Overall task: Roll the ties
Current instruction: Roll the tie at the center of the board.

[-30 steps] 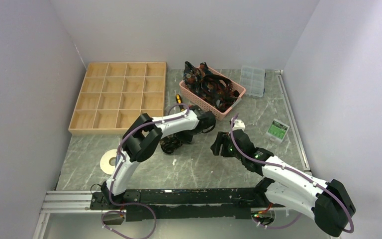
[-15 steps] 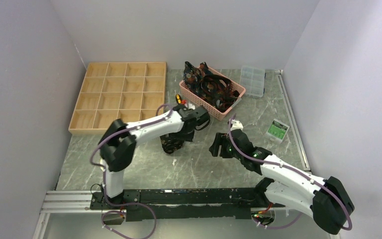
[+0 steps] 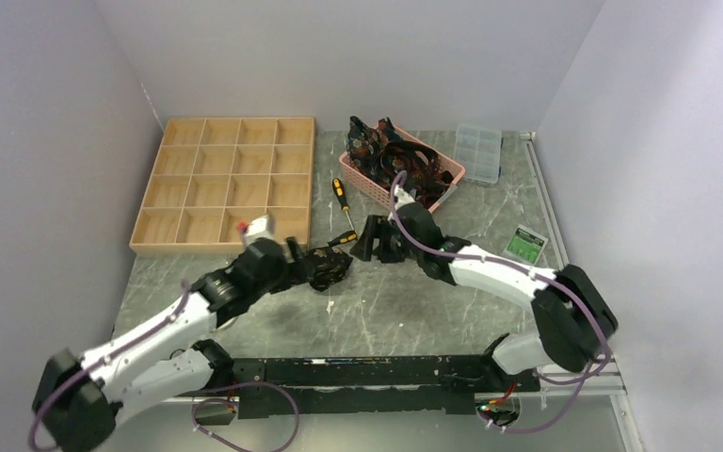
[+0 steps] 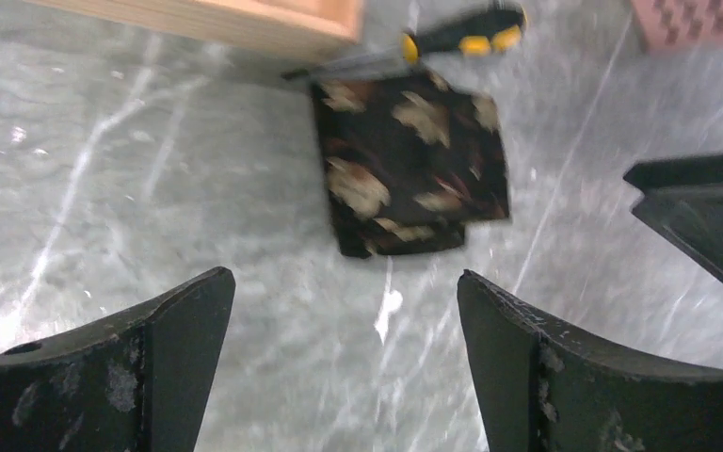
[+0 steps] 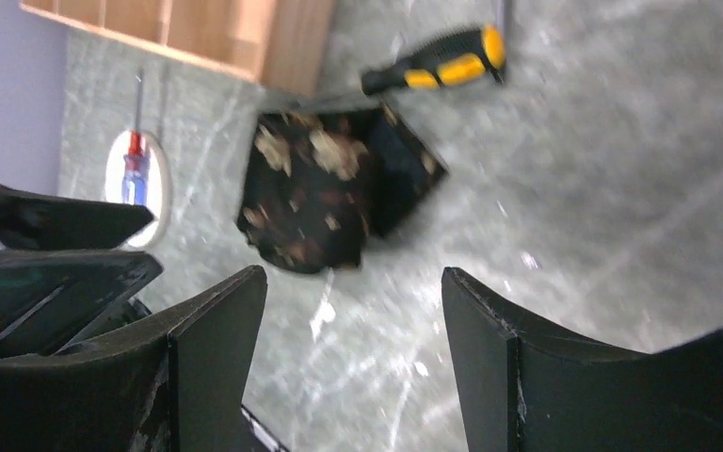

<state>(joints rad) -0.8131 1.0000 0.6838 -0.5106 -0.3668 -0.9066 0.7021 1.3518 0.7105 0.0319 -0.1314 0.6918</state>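
While both arms reach in over the grey marbled table [image 3: 386, 306], a rolled tie [image 4: 409, 160] lies on it between them, a compact black bundle with tan-gold marks. It sits just in front of the corner of the wooden compartment tray [image 3: 226, 179], close to the shaft of the yellow-and-black screwdriver [image 3: 343, 200]. The left gripper [image 4: 344, 282] has its jaws spread wide with nothing between them; the roll lies just beyond its fingertips, untouched. The right gripper [image 5: 353, 275] faces the roll from the other side, its jaws also well apart and empty, the bundle a little ahead of them. More ties [image 3: 400, 162] are heaped loose in the pink basket [image 3: 388, 200] near the back of the table, with a clear plastic organiser [image 3: 478, 151] beside it
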